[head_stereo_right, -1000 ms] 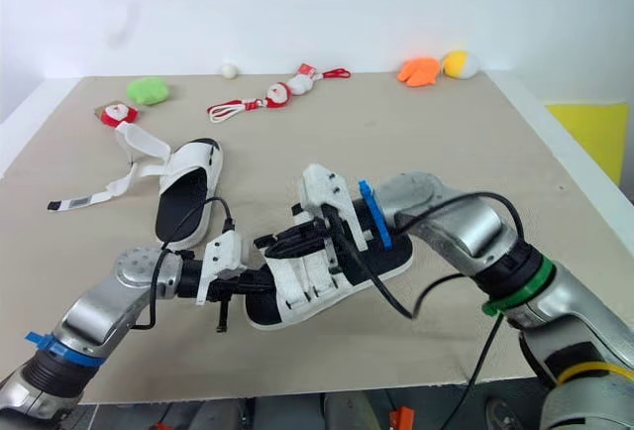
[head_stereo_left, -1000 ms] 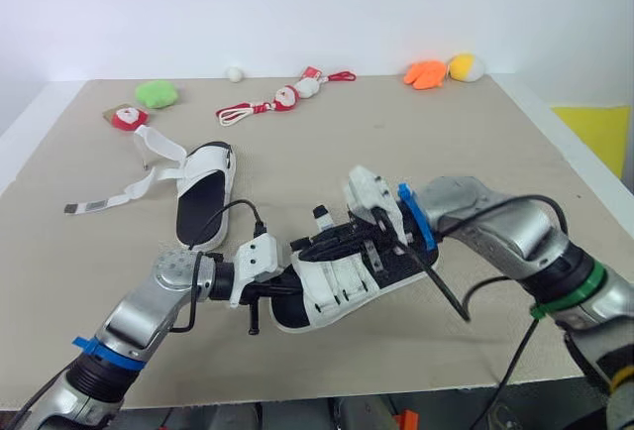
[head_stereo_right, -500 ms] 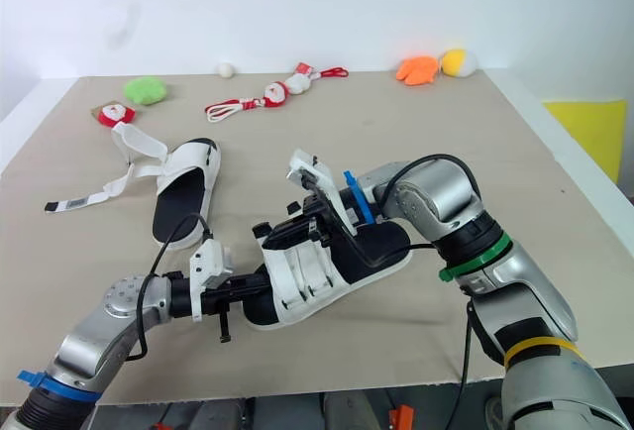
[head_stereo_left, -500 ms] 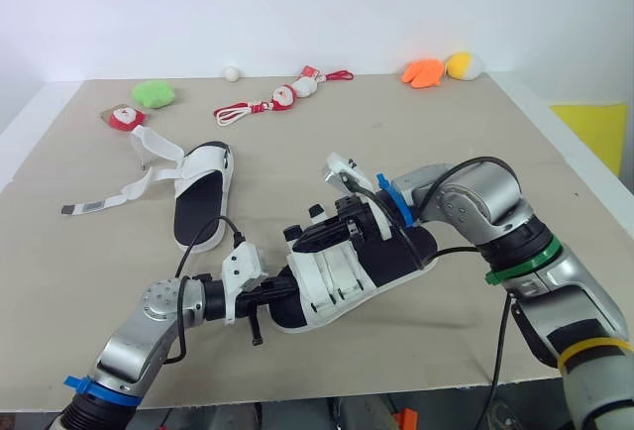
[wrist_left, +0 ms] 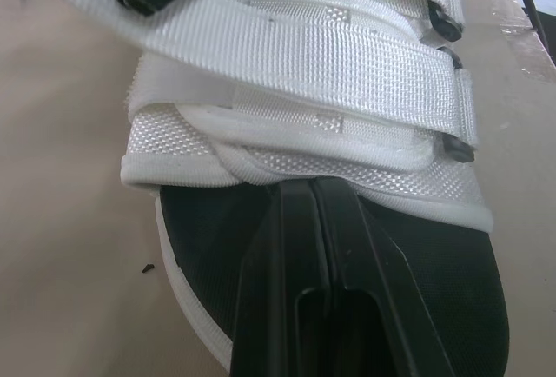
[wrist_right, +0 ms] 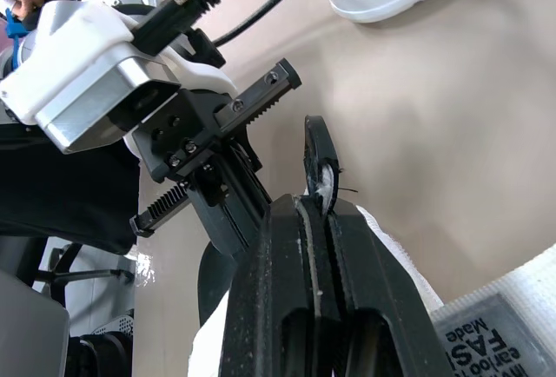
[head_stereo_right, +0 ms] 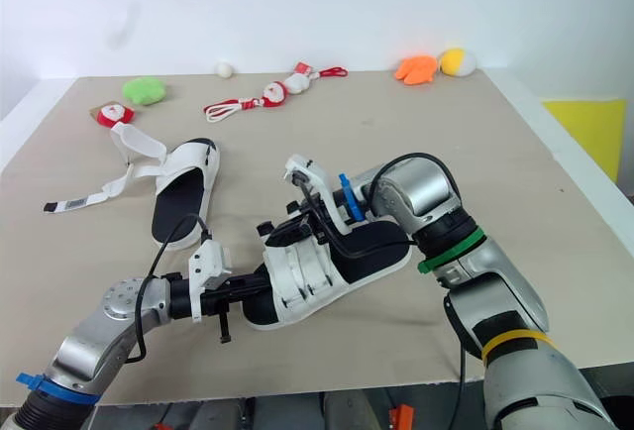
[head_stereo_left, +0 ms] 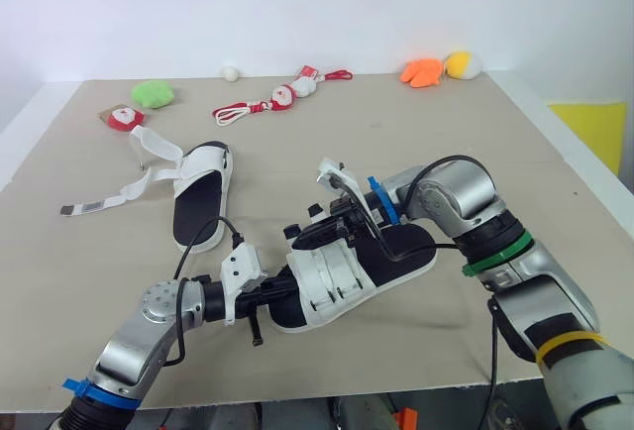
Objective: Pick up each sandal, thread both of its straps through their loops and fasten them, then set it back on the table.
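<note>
Right gripper [head_stereo_left: 313, 227] shifted left, sandal [head_stereo_left: 337, 281] perhaps fastened

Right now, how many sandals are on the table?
2. The near sandal lies mid-way across the table, toward its front edge. The far sandal lies farther back on the left, its straps loose. Nothing seems to hide another.

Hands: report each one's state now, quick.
Left hand: closed, tips at the toe end of the sandal; nothing seen between them.
Right hand: closed on the sandal's white strap.
</note>
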